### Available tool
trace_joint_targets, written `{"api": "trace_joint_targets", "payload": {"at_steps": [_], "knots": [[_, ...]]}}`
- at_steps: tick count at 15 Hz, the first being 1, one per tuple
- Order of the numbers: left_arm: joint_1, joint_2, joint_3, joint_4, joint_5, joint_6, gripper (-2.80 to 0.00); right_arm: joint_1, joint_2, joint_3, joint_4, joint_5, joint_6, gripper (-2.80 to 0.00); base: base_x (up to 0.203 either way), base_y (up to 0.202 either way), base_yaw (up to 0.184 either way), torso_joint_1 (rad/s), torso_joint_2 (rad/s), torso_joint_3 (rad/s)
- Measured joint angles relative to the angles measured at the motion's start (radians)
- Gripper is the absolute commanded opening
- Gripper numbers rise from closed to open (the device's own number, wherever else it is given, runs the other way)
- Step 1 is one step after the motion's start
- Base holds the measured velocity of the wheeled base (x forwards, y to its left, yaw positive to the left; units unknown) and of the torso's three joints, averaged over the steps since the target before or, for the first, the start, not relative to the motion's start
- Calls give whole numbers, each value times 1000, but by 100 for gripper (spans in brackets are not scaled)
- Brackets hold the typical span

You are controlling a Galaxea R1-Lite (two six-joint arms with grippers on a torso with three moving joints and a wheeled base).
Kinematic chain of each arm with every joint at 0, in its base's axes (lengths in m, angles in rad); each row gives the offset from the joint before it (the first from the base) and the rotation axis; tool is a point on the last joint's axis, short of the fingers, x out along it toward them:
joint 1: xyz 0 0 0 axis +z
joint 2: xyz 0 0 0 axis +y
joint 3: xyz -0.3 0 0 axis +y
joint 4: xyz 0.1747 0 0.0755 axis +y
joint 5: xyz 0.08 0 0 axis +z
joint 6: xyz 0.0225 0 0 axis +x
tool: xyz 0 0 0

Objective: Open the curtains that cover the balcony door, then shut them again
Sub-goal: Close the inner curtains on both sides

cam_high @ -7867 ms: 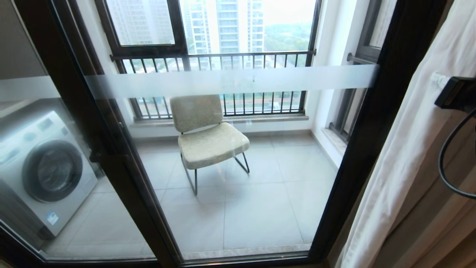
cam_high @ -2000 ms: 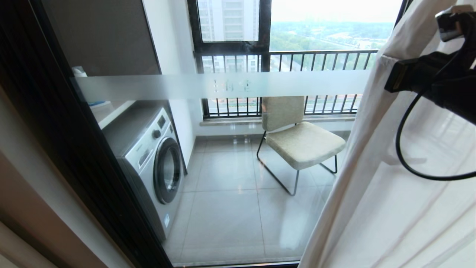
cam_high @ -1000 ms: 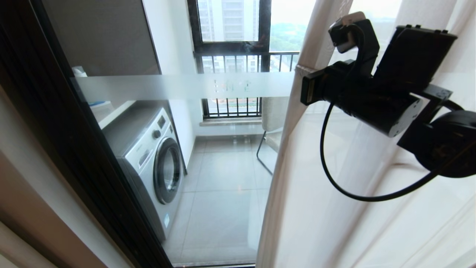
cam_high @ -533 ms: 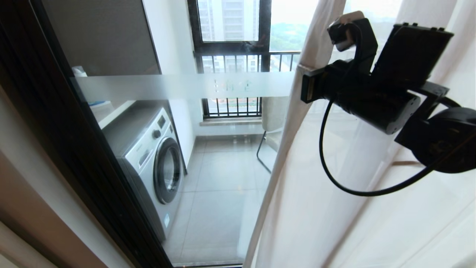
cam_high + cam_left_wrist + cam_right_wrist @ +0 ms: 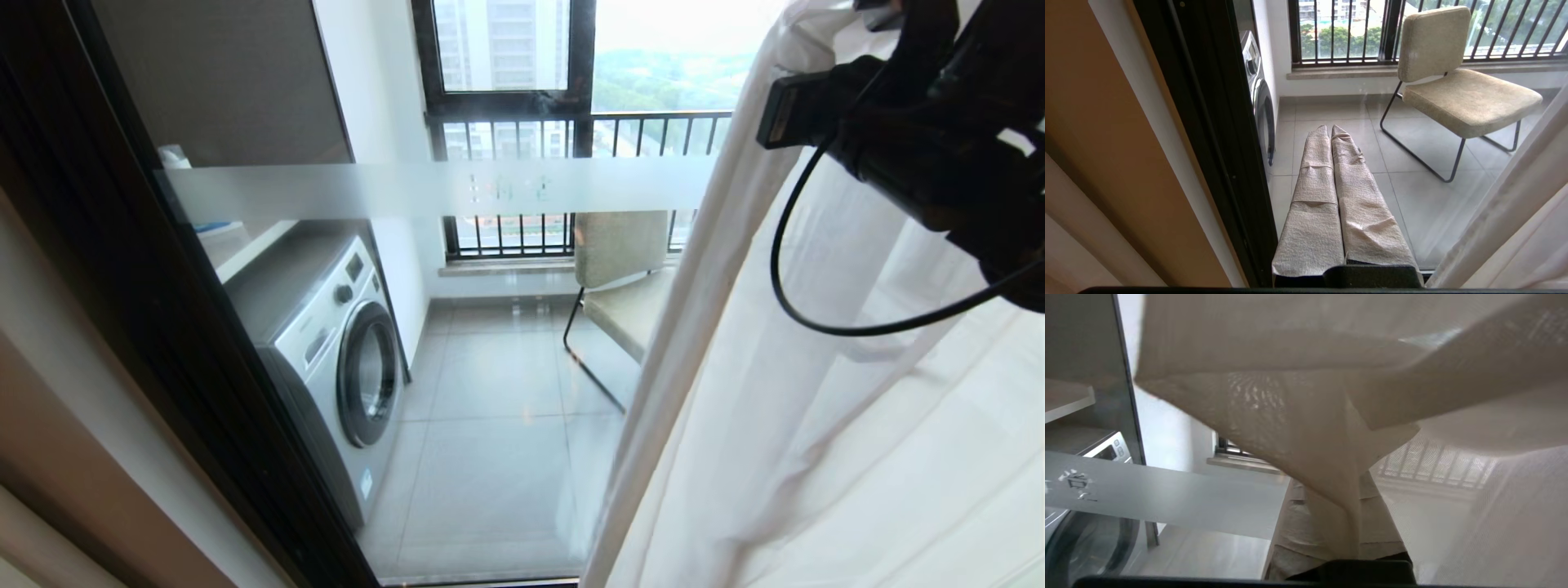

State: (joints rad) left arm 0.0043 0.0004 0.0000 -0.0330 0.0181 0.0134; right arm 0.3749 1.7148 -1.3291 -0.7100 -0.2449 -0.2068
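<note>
Sheer curtains [image 5: 1306, 428] sit pinched in the clenched right end effector [image 5: 1349, 539], draping beyond it.

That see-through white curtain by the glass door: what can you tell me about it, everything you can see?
The sheer white curtain is thin, translucent fabric hanging in soft vertical folds in front of the balcony door, covering its right part; the left part of the glass is uncovered. The chair outside is half hidden behind its edge, and the railing shows faintly through the weave. High up, the right gripper is shut on a bunched fold, so the cloth fans out and slants down from there.
</note>
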Motion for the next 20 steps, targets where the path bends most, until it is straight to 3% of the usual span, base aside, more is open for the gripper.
{"api": "trace_joint_targets", "payload": {"at_steps": [4,11,12,14,20], "knots": [[-1,0,0,0,0,0,-280,-59,-49,43,0,0,1,-280,0,0,0,0,0,0],[0,0,0,0,0,0,-280,-91,-89,91,-1,0,1,-280,0,0,0,0,0,0],[-2,0,0,0,0,0,-280,-91,-90,93,-1,1,1,0,0,0,0,0,0,0],[-35,0,0,0,0,0,-280,-92,-93,98,-2,0,1,0,0,0,0,0,0,0],[-1,0,0,0,0,0,-280,-98,-166,209,-4,1,1,0,0,0,0,0,0,0]]}}
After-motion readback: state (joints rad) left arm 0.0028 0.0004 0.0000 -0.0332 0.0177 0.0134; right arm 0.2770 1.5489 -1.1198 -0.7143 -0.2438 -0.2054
